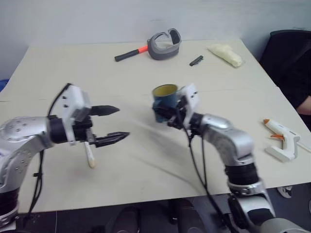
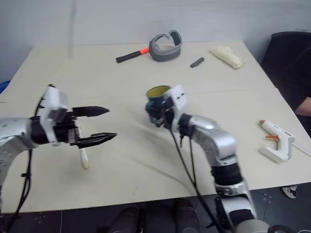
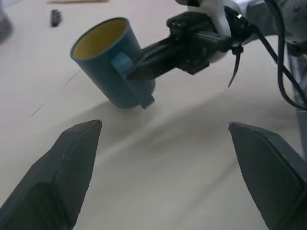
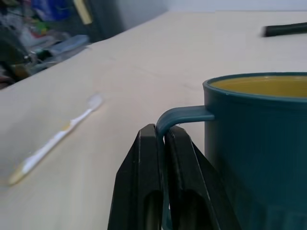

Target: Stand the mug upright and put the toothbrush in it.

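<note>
Landmark: the mug (image 1: 164, 101), mid-table (image 1: 146, 165), mouth up. Nearest the robot, the toothbrush (image 1: 90, 155) lies flat, well apart from the mug on its left. Above the toothbrush, the left gripper (image 1: 114, 124) hangs released, fingers spread, empty. The right gripper (image 4: 160, 143) is clenched on the mug's handle (image 4: 180, 117). Beyond the mug lies a hammer (image 1: 130, 53).

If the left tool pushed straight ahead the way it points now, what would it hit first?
Most likely the mug, which the right tool holds by its handle, a little off the centre line. Bare table lies between; depth is hard to judge.
</note>
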Action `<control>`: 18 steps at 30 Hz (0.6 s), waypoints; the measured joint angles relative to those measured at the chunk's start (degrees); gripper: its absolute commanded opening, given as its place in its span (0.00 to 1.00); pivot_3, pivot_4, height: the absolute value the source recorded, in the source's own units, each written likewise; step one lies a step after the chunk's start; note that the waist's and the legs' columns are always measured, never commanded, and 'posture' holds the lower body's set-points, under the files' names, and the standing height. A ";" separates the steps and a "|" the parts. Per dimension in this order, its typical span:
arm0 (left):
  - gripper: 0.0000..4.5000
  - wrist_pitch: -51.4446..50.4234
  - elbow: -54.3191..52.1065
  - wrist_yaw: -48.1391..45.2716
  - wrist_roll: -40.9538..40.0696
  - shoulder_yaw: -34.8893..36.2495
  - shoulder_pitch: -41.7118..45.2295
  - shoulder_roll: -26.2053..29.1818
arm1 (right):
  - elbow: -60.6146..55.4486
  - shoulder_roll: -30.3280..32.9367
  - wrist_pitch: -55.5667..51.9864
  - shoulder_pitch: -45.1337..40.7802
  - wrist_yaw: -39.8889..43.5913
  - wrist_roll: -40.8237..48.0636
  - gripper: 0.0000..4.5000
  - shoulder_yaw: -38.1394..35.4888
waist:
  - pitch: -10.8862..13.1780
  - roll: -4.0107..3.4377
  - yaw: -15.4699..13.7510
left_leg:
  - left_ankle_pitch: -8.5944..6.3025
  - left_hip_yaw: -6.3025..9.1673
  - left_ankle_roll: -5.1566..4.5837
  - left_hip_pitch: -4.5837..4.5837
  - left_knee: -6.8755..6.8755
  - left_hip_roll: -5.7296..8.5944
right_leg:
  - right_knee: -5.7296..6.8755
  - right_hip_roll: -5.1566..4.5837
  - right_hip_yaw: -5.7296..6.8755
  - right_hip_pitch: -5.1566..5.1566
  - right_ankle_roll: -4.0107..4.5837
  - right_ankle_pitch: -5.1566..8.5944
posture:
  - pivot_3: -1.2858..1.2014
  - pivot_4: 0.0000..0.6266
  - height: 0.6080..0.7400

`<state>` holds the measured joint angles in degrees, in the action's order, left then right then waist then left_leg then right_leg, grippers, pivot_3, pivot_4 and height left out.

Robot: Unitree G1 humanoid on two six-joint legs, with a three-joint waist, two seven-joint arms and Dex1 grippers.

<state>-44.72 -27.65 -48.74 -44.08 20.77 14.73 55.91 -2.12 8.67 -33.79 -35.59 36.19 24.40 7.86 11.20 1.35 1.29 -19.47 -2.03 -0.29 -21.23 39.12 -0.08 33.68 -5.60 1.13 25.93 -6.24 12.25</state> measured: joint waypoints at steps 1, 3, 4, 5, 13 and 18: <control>1.00 0.00 0.16 -0.19 0.00 1.00 -0.67 0.87 | 1.92 -1.35 2.96 0.02 0.84 -0.72 0.00 0.79 | 0.00 0.00 -0.04 | -0.01 -0.03 -0.04 -0.01 0.01 0.02 | -0.03 -0.07 0.01 -0.01 0.00 0.00 | 0.52 0.24 1.00; 1.00 -0.04 0.18 -0.36 0.00 2.43 -1.70 1.86 | 5.26 -3.53 8.94 0.25 3.24 -1.96 0.00 2.16 | -0.01 0.01 0.22 | -0.07 -0.12 -0.15 0.04 0.01 0.12 | -0.06 -0.21 0.01 -0.04 -0.01 -0.01 | 0.52 0.24 1.00; 1.00 -0.10 0.16 -0.42 -0.01 2.71 -1.88 2.01 | 6.36 -3.94 10.85 0.45 4.08 -2.53 0.00 2.89 | -0.01 0.01 0.30 | -0.08 -0.13 -0.17 0.05 0.01 0.13 | -0.06 -0.23 0.02 -0.05 -0.02 -0.01 | 0.52 0.24 1.00; 1.00 -0.20 -0.03 -0.45 -0.01 2.96 -2.14 2.33 | 8.16 -4.42 13.67 1.05 5.35 -3.20 0.00 3.63 | -0.02 0.03 0.39 | -0.09 -0.13 -0.16 0.05 0.01 0.11 | -0.06 -0.23 0.08 -0.04 -0.02 -0.01 | 0.52 0.24 1.00; 1.00 -1.03 -1.43 0.58 -0.09 3.80 -4.68 2.78 | 11.87 -2.00 18.04 5.71 11.88 -4.16 0.33 4.93 | -0.01 0.01 0.49 | -0.06 -0.16 0.00 0.16 0.00 -0.13 | 0.10 -0.10 0.24 -0.01 -0.01 -0.01 | 0.52 0.24 1.00; 1.00 -1.93 -2.44 2.00 -0.07 4.29 -7.15 2.78 | 9.39 1.53 15.23 6.71 12.12 -5.08 0.70 5.33 | 0.01 -0.02 0.51 | -0.10 -0.13 -0.05 0.22 0.00 -0.23 | 0.21 -0.01 0.24 0.01 0.09 0.02 | 0.52 0.24 1.00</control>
<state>-46.65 -30.08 -46.75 -44.15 25.05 7.57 58.69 7.27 10.20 -18.56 -28.88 48.31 19.31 13.19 11.22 1.33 1.79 -19.57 -2.16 -0.34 -21.01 39.12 -0.32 33.89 -5.61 1.38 25.94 -6.15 12.27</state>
